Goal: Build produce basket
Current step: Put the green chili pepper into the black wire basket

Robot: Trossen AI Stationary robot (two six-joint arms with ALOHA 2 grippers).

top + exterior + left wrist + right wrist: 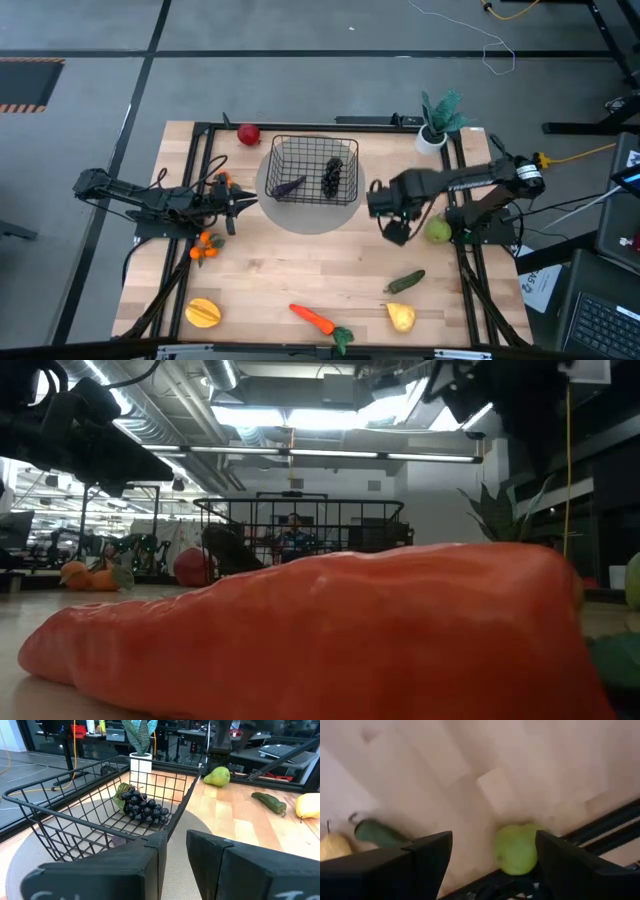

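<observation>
With open fingers, the right gripper [492, 852] hovers over the green pear-shaped toy fruit [516, 847], apparently about to descend and grasp it for the black wire-mesh basket [312, 170], while the left gripper [243, 203], fingers slightly parted and empty, waits beside that basket.

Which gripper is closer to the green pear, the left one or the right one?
Right. The right gripper hangs open just above the green pear; the left gripper is across the table, beyond the basket.

Upper centre of the bench [300, 270], the basket [313, 169] holds an eggplant [288, 186] and grapes [333, 177]. Right claw [392, 230] hovers beside a green pear [438, 231]; carrot [314, 319] lies bottom centre.
</observation>
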